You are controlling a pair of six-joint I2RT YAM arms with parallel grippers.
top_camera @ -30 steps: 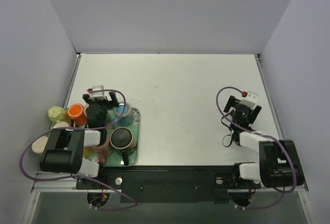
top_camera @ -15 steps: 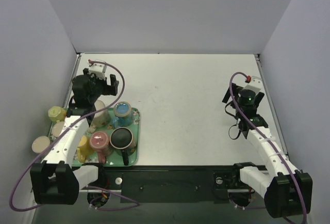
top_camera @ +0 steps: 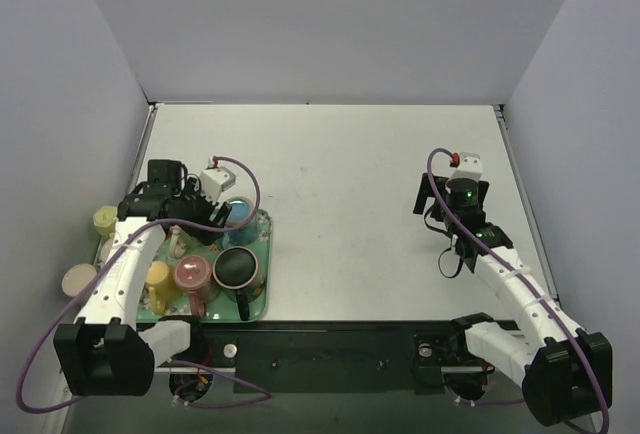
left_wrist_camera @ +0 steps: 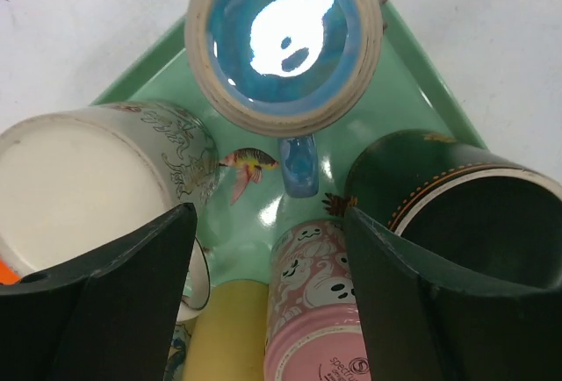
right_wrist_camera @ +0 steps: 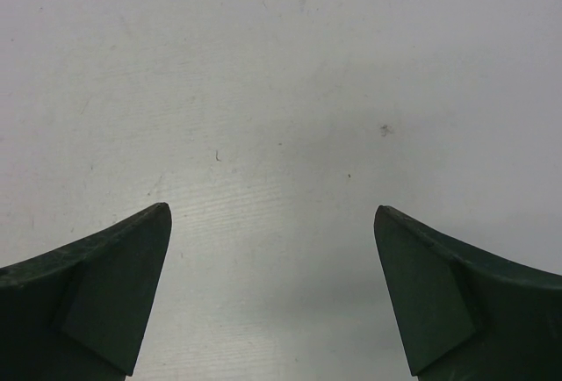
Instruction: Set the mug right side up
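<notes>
A green tray [top_camera: 262,231] at the near left holds several mugs. In the left wrist view the tray [left_wrist_camera: 413,74] carries a blue mug [left_wrist_camera: 281,39] with a cream rim, a black mug [left_wrist_camera: 474,214] with its mouth up, a white mug [left_wrist_camera: 79,188] showing a flat cream face, and a pink ghost-print mug [left_wrist_camera: 320,311] with its labelled base towards the camera. My left gripper [left_wrist_camera: 270,214] is open above the far part of the tray, by the white and blue mugs, and touching nothing. It hovers over the tray [top_camera: 207,222]. My right gripper [right_wrist_camera: 272,214] is open and empty over bare table [top_camera: 447,204].
A yellow mug [left_wrist_camera: 224,328] lies next to the pink one. In the top view the blue mug [top_camera: 238,212], black mug [top_camera: 237,269] and pink mug [top_camera: 192,274] crowd the tray. A pale yellow cup [top_camera: 105,219] and a cream cup [top_camera: 75,280] stand left of it.
My left arm has swung from the far left corner back over the tray, its gripper now low above the mugs. My right gripper has shifted slightly left and nearer.
</notes>
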